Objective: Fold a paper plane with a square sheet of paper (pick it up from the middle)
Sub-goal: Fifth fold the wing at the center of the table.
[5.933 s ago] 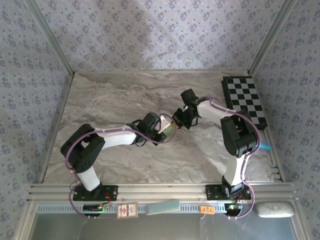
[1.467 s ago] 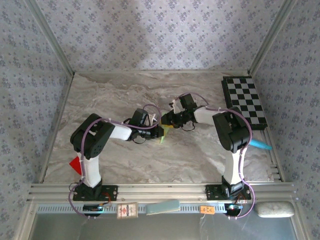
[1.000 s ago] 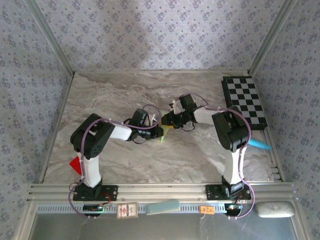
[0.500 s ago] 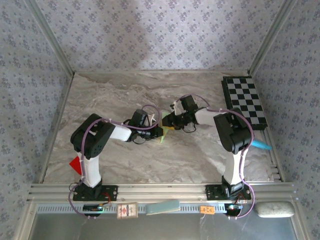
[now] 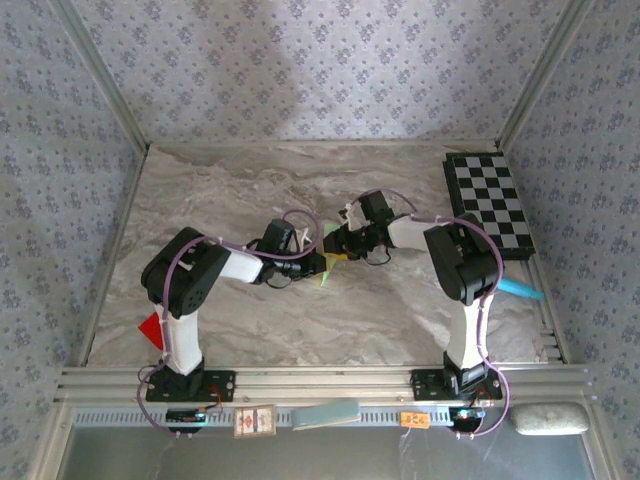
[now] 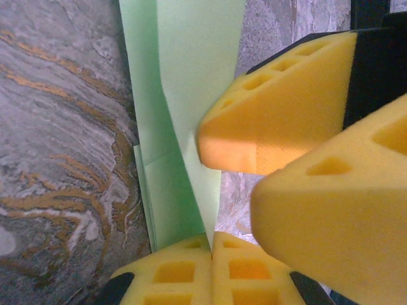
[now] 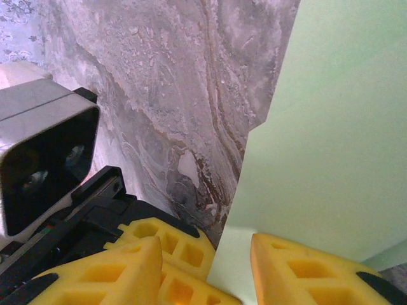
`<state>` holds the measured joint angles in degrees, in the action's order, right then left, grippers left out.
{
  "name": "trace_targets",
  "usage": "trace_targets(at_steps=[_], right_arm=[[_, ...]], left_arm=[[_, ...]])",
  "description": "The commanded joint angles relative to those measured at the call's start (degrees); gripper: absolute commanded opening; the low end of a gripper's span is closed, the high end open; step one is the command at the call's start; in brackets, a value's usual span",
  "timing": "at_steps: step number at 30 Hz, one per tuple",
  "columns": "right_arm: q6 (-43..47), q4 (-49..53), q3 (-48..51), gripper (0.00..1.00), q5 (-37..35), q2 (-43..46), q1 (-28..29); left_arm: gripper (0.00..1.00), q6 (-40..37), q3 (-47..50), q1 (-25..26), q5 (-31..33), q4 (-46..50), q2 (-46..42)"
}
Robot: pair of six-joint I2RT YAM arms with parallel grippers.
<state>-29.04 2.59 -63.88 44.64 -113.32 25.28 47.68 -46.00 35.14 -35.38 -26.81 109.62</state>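
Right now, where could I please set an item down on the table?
Free: the marble table at far left, between back wall and left arm, and the near stretch between the arm bases. Crowded: the centre, where the left end effector and right end effector meet at the pale green paper plane; a black-and-white checkerboard takes the far-right corner.

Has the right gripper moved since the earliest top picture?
Yes. The right gripper has shifted slightly left, farther from the checkerboard.

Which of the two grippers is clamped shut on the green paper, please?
The left gripper: its yellow fingers meet on the green paper, whereas the right gripper has its fingers apart.
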Motion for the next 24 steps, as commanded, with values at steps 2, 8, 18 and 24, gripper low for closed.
trace_targets(at_steps=[2, 8, 18, 24], right_arm=[[1.1, 1.2, -1.6, 0.43, -0.2, -1.6, 0.3], [1.2, 2.7, -1.9, 0.43, -1.4, -2.4, 0.2], [1.7, 6.2, -3.1, 0.42, -4.2, -3.1, 0.1], [1.5, 7.3, -3.9, 0.42, -4.8, -3.7, 0.2]], left_arm=[[0.0, -0.4, 1.1, -0.1, 2.1, 3.2, 2.5], [0.03, -0.4, 1.1, -0.1, 2.1, 3.4, 2.1], [0.16, -0.9, 1.4, -0.1, 2.8, 6.0, -2.0], [0.2, -1.2, 3.5, -0.1, 4.9, 9.0, -6.5]])
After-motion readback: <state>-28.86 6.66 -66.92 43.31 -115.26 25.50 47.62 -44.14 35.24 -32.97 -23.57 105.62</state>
